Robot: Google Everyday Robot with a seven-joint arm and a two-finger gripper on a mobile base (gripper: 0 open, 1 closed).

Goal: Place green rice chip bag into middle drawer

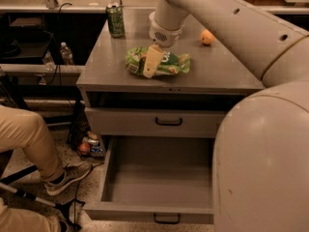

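The green rice chip bag (176,64) lies flat on the grey cabinet top (116,62), near the front middle. My gripper (151,67) reaches down from the arm's wrist (165,30) and rests on the left half of the bag, covering part of it. The middle drawer (159,180) is pulled wide open below and holds nothing; its black handle (166,219) faces the front. The like-handled drawer (169,122) above it is closed.
A green drink can (115,20) stands at the top's back left and an orange (207,36) at the back right. My arm's bulk (263,144) fills the right side. A seated person's leg (29,134) and shoe are left of the open drawer, with small items (89,147) on the floor.
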